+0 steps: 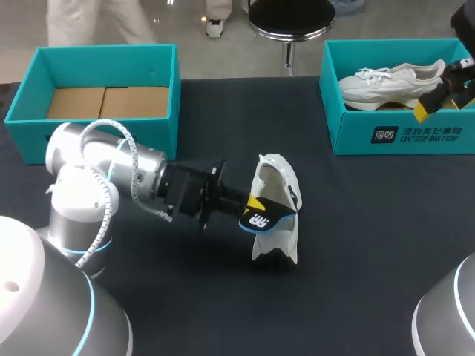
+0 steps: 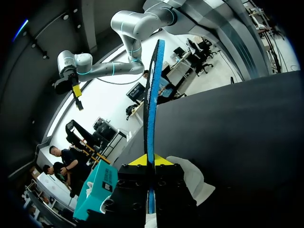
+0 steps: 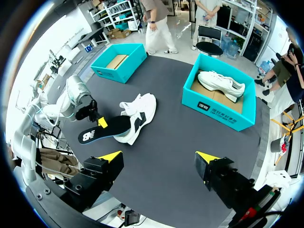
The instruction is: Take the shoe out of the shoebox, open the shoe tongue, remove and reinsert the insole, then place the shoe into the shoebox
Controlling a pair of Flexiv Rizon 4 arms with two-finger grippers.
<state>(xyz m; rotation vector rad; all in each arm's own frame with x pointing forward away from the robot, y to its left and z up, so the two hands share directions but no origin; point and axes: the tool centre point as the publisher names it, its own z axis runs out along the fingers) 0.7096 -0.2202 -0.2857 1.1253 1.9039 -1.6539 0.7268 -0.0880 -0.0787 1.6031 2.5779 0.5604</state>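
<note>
The left gripper (image 1: pixel 249 209) pinches the dark insole (image 1: pixel 261 216) near its middle, its yellow tips pressed against the two faces. In the left wrist view the insole (image 2: pixel 153 109) stands edge-on between the fingers of the left gripper (image 2: pixel 151 160).

The white shoe (image 1: pixel 276 241) lies on the table (image 1: pixel 371 245) at the centre of the head view, with its long axis running up and down the frame. The insole comes in from the left, so it lies across the shoe rather than along it, and one end overlaps the shoe's middle. The right wrist view shows the same crossing, insole (image 3: pixel 107 129) over shoe (image 3: pixel 140 111).

Going back in, the insole probably has to turn until its length matches the shoe's (I cannot tell which end is the heel).

The left arm is much the nearer. The right gripper (image 1: pixel 445 104) hangs at the upper right of the head view, over the right shoebox (image 1: pixel 401 137) that holds a second shoe (image 1: pixel 386 83). Its fingers are spread wide and empty, well apart from the work. The left shoebox (image 1: pixel 30 89) sits empty at the upper left.
</note>
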